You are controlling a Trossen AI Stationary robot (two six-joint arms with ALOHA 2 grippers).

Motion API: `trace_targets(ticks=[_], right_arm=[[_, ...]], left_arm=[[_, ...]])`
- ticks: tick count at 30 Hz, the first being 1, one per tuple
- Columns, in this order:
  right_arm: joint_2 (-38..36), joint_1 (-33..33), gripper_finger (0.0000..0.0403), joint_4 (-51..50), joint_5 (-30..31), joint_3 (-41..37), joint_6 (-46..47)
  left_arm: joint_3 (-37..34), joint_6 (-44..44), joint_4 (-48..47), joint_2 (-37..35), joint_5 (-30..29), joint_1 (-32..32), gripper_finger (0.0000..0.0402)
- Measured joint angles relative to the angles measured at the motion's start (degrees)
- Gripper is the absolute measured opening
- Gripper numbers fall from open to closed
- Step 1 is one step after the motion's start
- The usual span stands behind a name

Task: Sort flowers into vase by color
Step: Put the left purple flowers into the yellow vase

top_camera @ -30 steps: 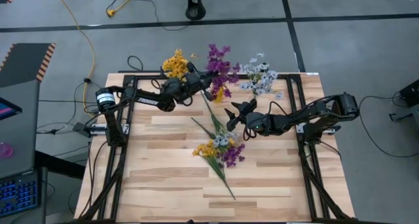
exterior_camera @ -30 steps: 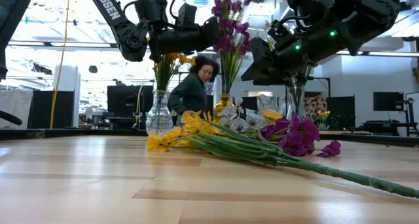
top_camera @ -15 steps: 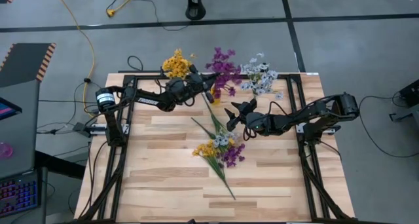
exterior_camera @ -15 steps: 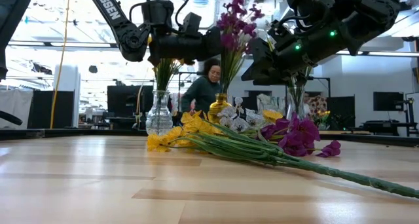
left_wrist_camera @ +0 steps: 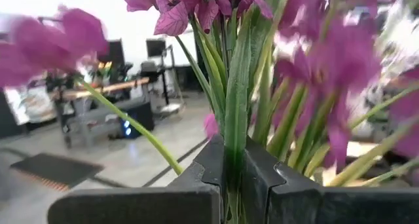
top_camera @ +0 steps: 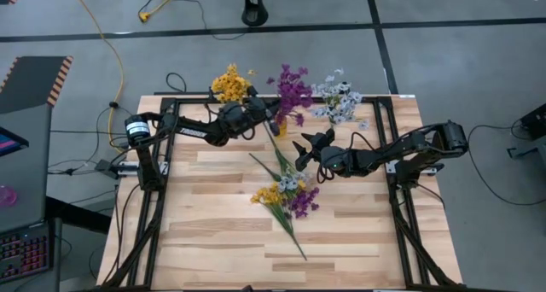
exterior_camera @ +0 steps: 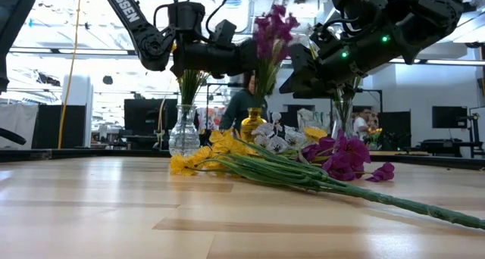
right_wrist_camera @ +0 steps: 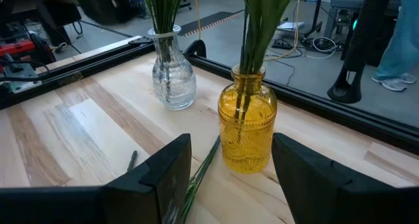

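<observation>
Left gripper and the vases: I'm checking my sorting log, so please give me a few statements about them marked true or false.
1. The left gripper is shut on a purple flower stem. True.
2. The right gripper holds a yellow sprig. False: it is open and empty.
3. The amber vase lies tipped over. False: it stands upright with green stems in it.
4. A pile of flowers lies on the table. True.
5. The clear vase holds stems. True.

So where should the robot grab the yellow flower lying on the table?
Probably on the thin green stem of the yellow flower, just behind its blossoms, coming straight down from above. It lies flat in the flower pile, and the open right gripper hovers nearest.
</observation>
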Motion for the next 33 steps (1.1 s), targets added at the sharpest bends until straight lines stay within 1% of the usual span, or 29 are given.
trace_targets(ticks=[7,14,23,27,33], right_arm=[[0.0,-0.01,0.024,-0.02,-0.03,0.0,-0.02],[0.0,0.0,0.024,-0.04,-0.07,0.0,-0.02],[0.0,-0.01,0.024,-0.02,-0.08,0.0,-0.02],[0.0,0.0,0.024,-0.02,-0.09,0.0,-0.02],[0.0,0.0,0.024,0.0,-0.11,0.0,-0.02]], left_arm=[[0.0,-0.39,-2.39,0.0,-1.15,-0.34,0.0009],[0.0,2.67,-5.39,0.0,-1.76,-1.36,0.0009],[0.02,2.85,-6.91,0.0,-5.81,-1.73,0.001],[0.02,2.84,-6.91,0.0,-5.98,-1.73,0.0025],[0.0,0.81,-6.44,0.0,-5.75,-1.75,0.0073]])
